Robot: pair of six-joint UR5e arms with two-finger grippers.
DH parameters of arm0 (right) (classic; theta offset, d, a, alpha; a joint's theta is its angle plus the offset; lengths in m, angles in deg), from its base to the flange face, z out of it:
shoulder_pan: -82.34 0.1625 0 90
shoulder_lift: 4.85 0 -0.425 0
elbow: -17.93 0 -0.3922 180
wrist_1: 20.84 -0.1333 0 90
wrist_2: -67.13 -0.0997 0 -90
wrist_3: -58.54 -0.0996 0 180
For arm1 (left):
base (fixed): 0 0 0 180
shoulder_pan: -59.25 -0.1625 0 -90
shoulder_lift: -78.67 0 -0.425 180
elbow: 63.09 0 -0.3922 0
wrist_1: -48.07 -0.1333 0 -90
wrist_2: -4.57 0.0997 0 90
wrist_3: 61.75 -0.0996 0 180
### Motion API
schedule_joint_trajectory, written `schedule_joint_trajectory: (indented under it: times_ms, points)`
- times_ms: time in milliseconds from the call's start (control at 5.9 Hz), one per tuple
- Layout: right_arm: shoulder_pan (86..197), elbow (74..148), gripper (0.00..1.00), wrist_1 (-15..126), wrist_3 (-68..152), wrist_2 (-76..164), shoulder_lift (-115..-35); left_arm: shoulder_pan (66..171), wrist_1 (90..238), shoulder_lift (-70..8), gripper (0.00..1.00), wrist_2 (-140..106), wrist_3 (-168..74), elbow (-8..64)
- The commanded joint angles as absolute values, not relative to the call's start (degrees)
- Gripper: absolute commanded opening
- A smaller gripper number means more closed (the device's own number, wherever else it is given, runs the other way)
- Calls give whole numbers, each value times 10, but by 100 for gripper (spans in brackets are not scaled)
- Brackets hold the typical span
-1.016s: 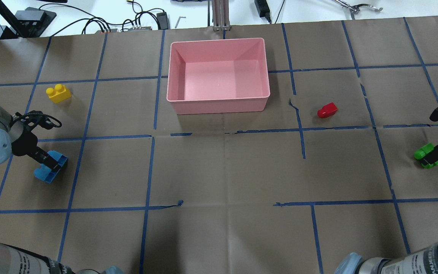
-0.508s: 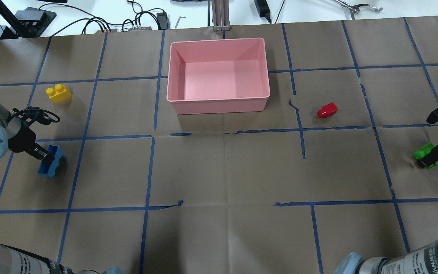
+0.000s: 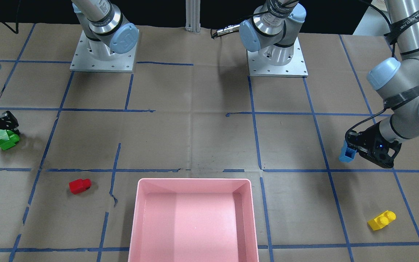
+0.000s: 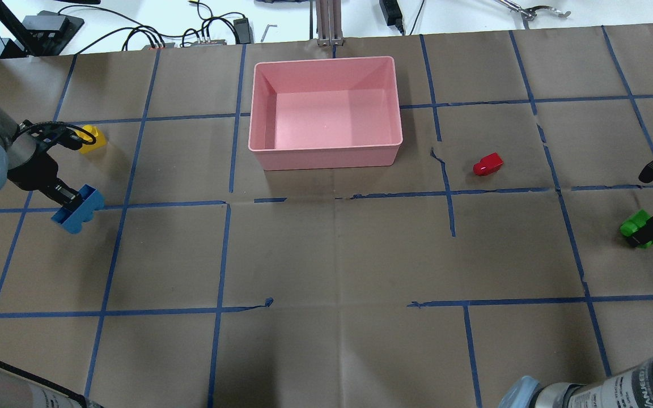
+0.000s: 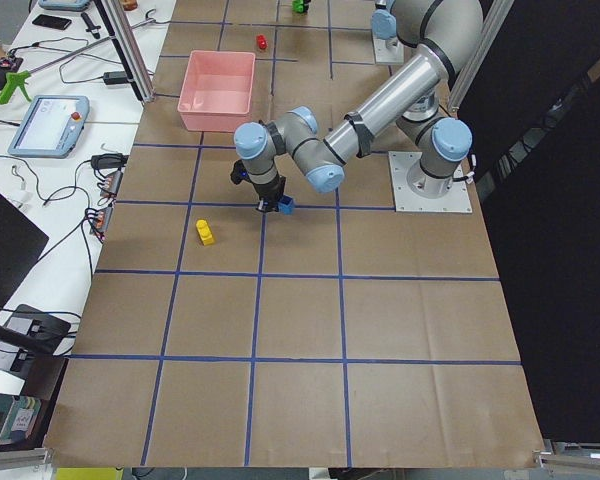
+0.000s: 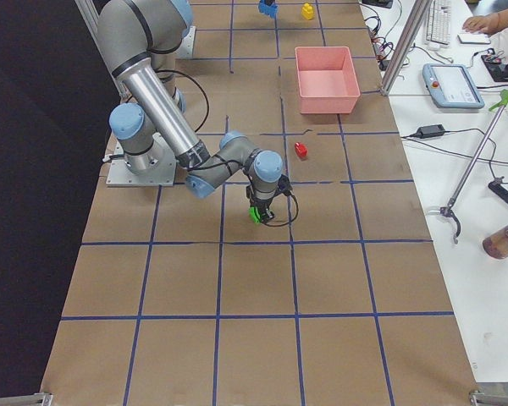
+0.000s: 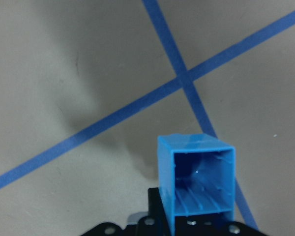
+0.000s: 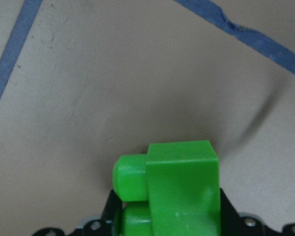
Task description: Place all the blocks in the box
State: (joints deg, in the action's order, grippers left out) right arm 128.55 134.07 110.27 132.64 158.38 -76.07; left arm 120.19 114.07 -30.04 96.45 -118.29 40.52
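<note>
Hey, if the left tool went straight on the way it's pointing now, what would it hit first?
Probably the table, near a tape crossing. The blue block held in the left tool sticks out ahead, so it would touch first. How high it is above the table is unclear.

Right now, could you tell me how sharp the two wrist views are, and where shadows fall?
Left wrist view: blue block crisp, with a soft shadow on the paper beside it. Right wrist view: green block slightly soft, dark shadow beyond it.

The paper-covered table (image 3: 195,138) carries pink box (image 3: 194,180), red block (image 3: 79,186), yellow block (image 3: 381,220).
</note>
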Motion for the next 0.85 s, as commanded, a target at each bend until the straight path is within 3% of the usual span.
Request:
schedule_joint_trajectory:
  times_ms: [0, 169, 677]
  points:
    - [1287, 1319, 44, 1100, 1325, 1577, -774, 1291, 1196, -301, 0, 939, -1101, 330]
    - [1293, 1294, 44, 1095, 1319, 1574, -785, 1341, 1269, -324, 0, 931, -977, 250]
    - [1346, 1175, 44, 966, 1214, 1566, -816, 1456, 1267, -411, 0, 825, -649, 109]
